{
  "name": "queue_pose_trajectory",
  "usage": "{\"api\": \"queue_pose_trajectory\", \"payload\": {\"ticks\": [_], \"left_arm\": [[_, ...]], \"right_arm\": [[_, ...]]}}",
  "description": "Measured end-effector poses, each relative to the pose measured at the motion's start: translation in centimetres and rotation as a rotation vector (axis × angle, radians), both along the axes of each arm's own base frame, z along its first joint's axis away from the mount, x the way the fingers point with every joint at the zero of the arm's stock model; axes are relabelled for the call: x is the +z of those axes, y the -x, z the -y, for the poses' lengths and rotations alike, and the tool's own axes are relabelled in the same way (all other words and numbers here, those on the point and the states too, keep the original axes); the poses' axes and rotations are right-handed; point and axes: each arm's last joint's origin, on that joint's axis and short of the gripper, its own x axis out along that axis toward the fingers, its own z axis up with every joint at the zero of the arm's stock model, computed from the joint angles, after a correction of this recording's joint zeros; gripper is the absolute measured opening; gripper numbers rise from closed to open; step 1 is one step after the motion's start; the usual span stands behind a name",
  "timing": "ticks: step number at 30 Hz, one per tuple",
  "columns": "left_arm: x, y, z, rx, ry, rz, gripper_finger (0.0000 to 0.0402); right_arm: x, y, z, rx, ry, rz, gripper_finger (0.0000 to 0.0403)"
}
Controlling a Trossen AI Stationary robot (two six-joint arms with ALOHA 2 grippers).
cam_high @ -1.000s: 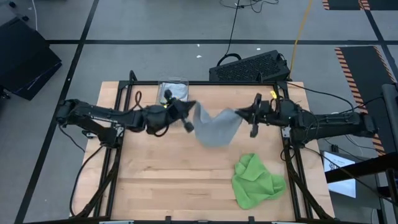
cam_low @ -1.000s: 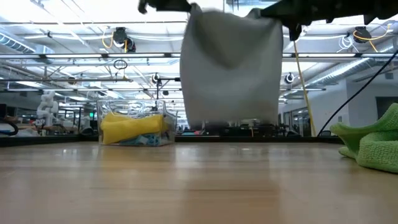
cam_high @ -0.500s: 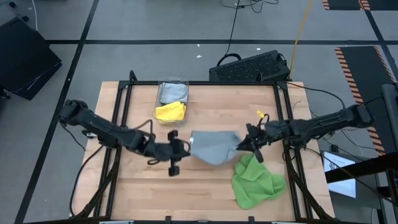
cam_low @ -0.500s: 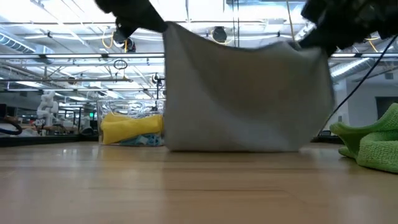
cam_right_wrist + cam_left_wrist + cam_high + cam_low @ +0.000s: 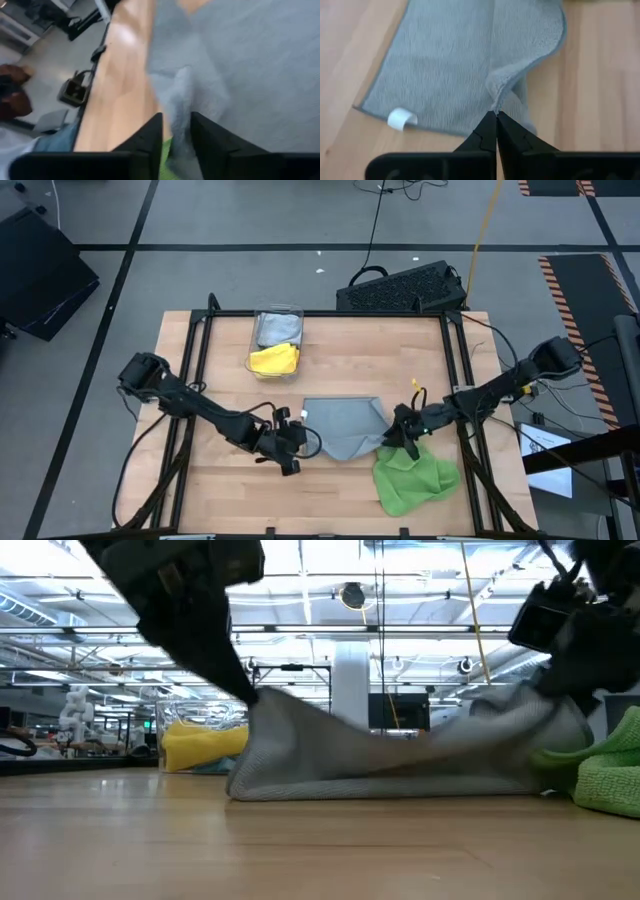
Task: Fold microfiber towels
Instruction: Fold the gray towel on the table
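Note:
A grey microfiber towel [image 5: 343, 426] lies mostly spread on the wooden table, with a white tag [image 5: 402, 118] at one edge. My left gripper [image 5: 299, 442] is shut on its near left corner. My right gripper [image 5: 396, 436] is opening at its near right corner. In the low view both these ends stand a little above the table while the rest of the towel [image 5: 390, 765] rests on it. A crumpled bright green towel [image 5: 412, 473] lies at the near right, just beside the right gripper. My left gripper pinches a puckered bit of the towel's hemmed edge [image 5: 498, 98] between its two fingertips, coming low from the table's left. That end is raised slightly and the cloth slopes down to the table. My right gripper has a bunched part of the grey cloth [image 5: 178, 116] between its two fingers [image 5: 152, 134], coming low from the right. That end [image 5: 555, 718] is a little off the table.
A clear plastic bin [image 5: 277, 340] at the far left holds a yellow towel [image 5: 273, 360] and a grey one [image 5: 279, 329]. Bare wood lies along the near left of the table. A black case [image 5: 402, 288] sits beyond the far edge.
Both grippers have come down and toward the table's near edge. The grey towel, which hung between them in the air, is now laid out on the table, with only its near corners still raised.

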Motion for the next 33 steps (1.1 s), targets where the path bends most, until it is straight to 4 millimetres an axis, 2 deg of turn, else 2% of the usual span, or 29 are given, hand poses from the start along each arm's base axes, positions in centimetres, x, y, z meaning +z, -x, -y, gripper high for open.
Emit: {"api": "queue_pose_trajectory", "payload": {"ticks": [3, 6, 11, 16, 19, 22, 26, 33], "left_arm": [[-0.6, -0.2, 0.0, 0.002, -0.001, -0.016, 0.0005], [-0.7, -0.3, -0.2, 0.006, 0.003, -0.022, 0.0009], [-0.6, -0.3, -0.2, 0.003, 0.003, -0.015, 0.0004], [-0.6, -0.3, -0.2, 0.008, -0.002, -0.012, 0.0008], [-0.6, -0.3, -0.2, 0.01, -0.004, -0.01, 0.0004], [-0.6, -0.3, -0.2, 0.015, -0.011, -0.006, 0.0009], [-0.6, -0.3, -0.2, 0.009, -0.027, -0.005, 0.0005], [-0.6, -0.4, -0.3, 0.011, -0.045, -0.001, 0.0008]], "right_arm": [[0.3, 0.1, -1.1, 0.021, -0.023, -0.007, 0.0132], [0.5, 0.4, -2.2, 0.04, 0.052, -0.053, 0.0155], [1.4, 0.8, -4.2, 0.126, 0.308, -0.127, 0.0161], [3.1, 0.7, -5.0, 0.078, 0.41, -0.189, 0.0162], [4.1, 0.5, -6.3, 0.117, 0.458, -0.113, 0.0162], [3.9, 0.2, -8.2, 0.203, 0.55, 0.006, 0.0162], [2.8, -1.0, -10.6, 0.262, 0.606, 0.015, 0.0162], [2.1, -4.8, -14.4, 0.233, 0.705, -0.071, 0.0163]]}}
